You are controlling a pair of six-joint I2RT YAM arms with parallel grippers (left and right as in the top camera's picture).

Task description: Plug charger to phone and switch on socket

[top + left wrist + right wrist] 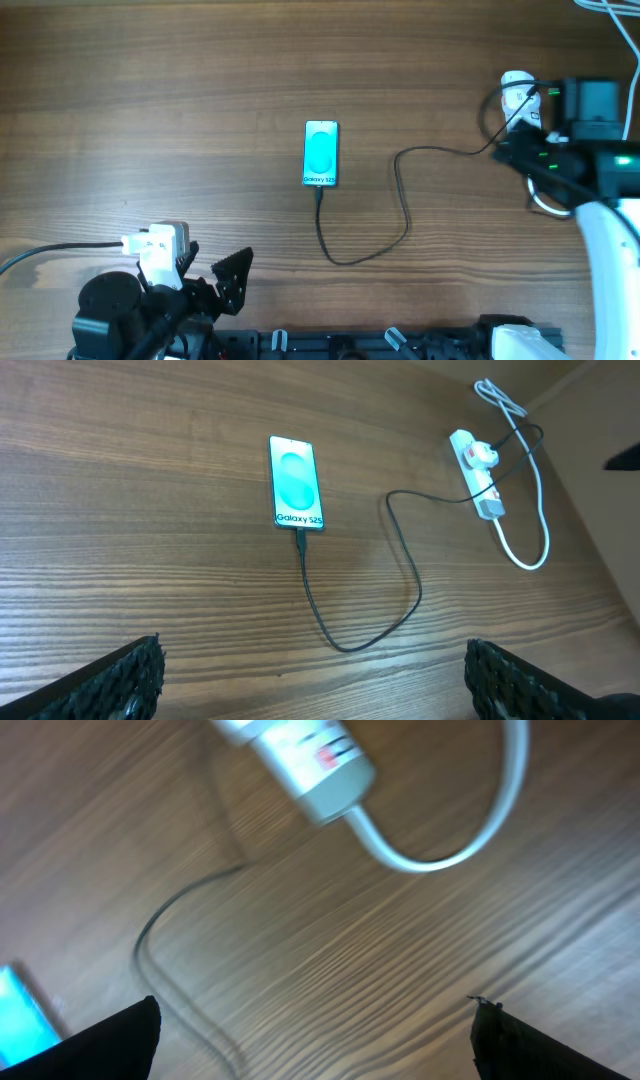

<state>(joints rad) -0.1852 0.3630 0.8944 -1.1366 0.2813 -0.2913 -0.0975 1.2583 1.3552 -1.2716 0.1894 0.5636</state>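
The phone (320,152) lies flat mid-table with its teal screen up; it also shows in the left wrist view (296,482). The charger's thin black cable (404,205) meets the phone's lower edge, loops forward and runs right to the socket (515,92). In the left wrist view the cable (410,575) reaches the white socket (477,475), which has small red marks. My right gripper (520,146) hovers open and empty just in front of the socket (300,755); its fingers frame bare wood (315,1030). My left gripper (210,268) is open and empty near the front edge (315,680).
The socket's thick white cord (530,545) curls toward the table's right edge and also shows in the right wrist view (450,850). The right arm's white and black body (600,190) covers the right side. A black rail (400,345) runs along the front edge.
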